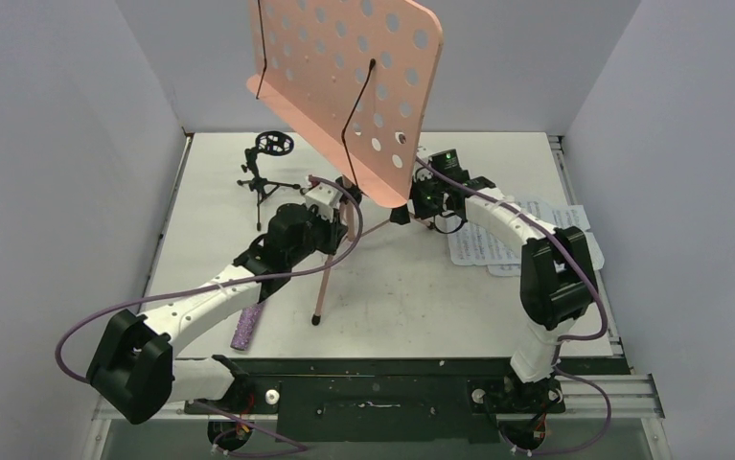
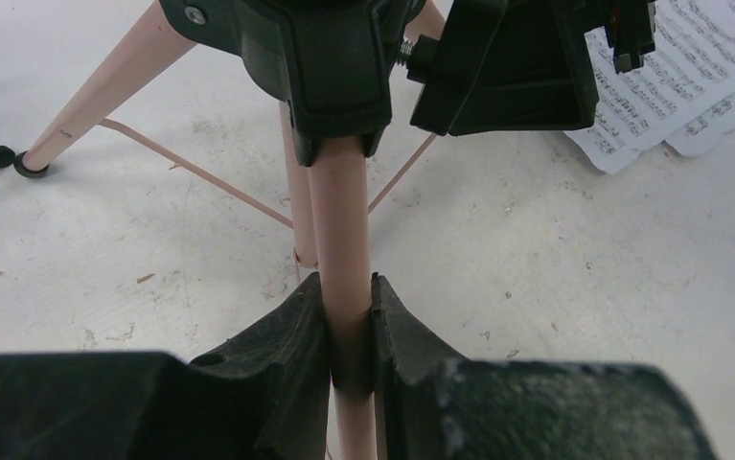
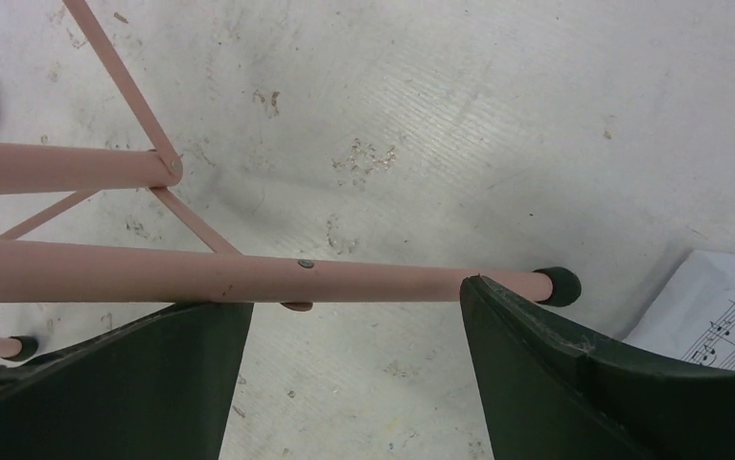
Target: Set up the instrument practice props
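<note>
Matt pink stand (image 2: 339,240), scuffed table (image 2: 584,287) (paper pages (image 2: 670,86))

Our four props on the table (image 1: 421,307)
We see the pink music stand (image 1: 344,86) upright centrally, black mic stand (image 1: 267,165) far-left, sheet-music pages (image 1: 483,246) flat near the right edge, purple microphone (image 1: 245,327) lying near-left.

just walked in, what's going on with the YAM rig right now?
The arms are setting up the pink music stand, which is standing on its tripod. The left gripper is shut on one of its tubes near the black hub. The right gripper is open next to a leg, holding nothing. The sheet music, purple microphone and small black mic stand sit untouched on the table.
</note>
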`<state>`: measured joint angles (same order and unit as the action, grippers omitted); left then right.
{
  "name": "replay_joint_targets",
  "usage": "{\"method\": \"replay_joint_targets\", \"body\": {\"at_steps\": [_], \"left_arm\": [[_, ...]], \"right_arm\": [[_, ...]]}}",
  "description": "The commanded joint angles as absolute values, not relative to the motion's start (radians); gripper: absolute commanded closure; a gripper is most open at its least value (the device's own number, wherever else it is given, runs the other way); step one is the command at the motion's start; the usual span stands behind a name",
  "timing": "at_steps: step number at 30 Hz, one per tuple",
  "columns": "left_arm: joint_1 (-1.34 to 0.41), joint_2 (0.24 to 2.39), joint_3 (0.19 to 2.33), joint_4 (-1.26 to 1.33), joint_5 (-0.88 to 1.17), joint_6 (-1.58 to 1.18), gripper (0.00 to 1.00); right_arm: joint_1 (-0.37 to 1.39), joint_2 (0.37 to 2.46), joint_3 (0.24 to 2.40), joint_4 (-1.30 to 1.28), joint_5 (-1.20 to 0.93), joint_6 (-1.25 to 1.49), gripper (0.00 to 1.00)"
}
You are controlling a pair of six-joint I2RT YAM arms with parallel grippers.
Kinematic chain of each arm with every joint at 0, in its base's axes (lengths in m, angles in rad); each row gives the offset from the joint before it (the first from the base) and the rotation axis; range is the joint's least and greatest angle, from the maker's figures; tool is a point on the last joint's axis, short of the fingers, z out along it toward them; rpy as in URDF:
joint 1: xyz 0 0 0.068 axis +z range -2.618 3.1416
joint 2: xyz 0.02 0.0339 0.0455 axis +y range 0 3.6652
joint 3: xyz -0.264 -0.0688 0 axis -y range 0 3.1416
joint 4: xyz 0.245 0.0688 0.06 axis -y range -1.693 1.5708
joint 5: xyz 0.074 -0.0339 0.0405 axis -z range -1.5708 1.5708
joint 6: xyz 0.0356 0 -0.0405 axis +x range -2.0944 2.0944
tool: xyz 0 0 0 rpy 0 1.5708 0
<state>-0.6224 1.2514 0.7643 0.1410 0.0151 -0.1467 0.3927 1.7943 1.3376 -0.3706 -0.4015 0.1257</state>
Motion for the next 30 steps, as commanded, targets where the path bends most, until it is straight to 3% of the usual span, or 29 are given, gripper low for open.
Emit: {"method": "replay_joint_targets", "body": {"at_steps": [1,30], "left_arm": [[-0.682,1.271,0.843,0.196,0.041,-0.214,1.00],[-0.760,1.548,1.037,0.407,0.035,-0.467,1.00]], "right_arm": [[0.351,1.847,1.431,-0.272,-0.288,0.146,0.20],[0.229,2.074,1.730,-0.259,-0.405,0.277,0.19]]}}
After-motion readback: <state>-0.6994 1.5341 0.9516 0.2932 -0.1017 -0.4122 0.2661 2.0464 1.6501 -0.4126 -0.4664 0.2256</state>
